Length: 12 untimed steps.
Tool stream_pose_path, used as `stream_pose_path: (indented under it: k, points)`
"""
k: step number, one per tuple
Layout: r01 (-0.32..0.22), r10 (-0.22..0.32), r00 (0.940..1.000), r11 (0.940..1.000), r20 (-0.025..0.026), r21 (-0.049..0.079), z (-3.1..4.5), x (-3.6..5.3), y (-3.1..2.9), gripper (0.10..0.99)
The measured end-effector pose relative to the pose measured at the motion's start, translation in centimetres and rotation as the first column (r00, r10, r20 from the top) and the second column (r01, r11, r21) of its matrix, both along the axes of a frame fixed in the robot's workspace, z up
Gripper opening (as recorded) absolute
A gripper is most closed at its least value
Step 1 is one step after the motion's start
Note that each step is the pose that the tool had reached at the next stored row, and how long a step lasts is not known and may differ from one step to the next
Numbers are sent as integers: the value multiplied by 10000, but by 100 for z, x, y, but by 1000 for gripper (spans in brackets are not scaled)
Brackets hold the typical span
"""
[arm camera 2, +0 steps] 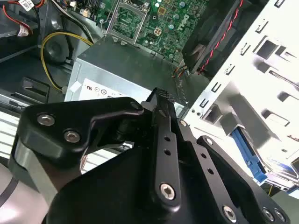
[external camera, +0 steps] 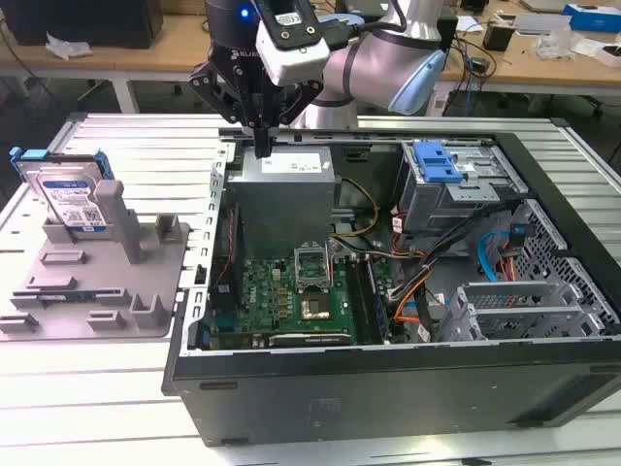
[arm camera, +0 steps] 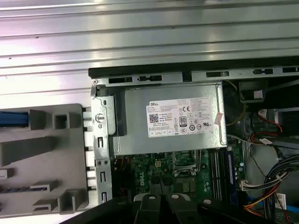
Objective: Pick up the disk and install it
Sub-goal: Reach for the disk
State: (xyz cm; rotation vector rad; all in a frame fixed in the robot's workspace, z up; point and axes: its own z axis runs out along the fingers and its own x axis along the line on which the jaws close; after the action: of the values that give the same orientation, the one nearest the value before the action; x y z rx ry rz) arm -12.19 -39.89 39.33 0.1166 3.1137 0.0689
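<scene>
My jaws hang closed and empty over the grey metal power supply (external camera: 281,194). The silver blue-framed disk (external camera: 70,197) stands upright in its grey plastic rack (external camera: 97,291), likely for easy gripping.

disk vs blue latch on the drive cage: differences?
Place: the disk sits in the grey fixture outside the case; the blue latch is atop the drive cage inside it.
Pose: the disk stands on edge; the latch lies flat.
Look: the disk is silver with a label, framed in blue; the latch is all blue.
Both have bright blue plastic.
</scene>
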Motion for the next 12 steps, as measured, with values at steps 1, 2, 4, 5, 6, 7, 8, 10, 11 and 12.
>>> stream_pose_path:
  k: [1,2,4,5,6,7,8,10,11,12]
  points:
    - [0,0,10000,10000,0,-1,0,0,0,106]
    - [0,0,10000,10000,0,0,0,0,0,106]
    - [0,0,10000,10000,0,0,0,0,0,106]
    - [0,0,10000,10000,0,0,0,0,0,106]
    - [0,0,10000,10000,0,0,0,0,0,106]
    - [0,0,10000,10000,0,0,0,0,0,106]
    - [2,-2,10000,10000,-3,0,0,-11,3,106]
    - [1,-1,10000,10000,-7,0,-1,-88,20,106]
    - [-1,1,10000,10000,-8,0,-2,-156,37,106]
    - [0,0,10000,10000,-9,-1,-6,-326,80,106]
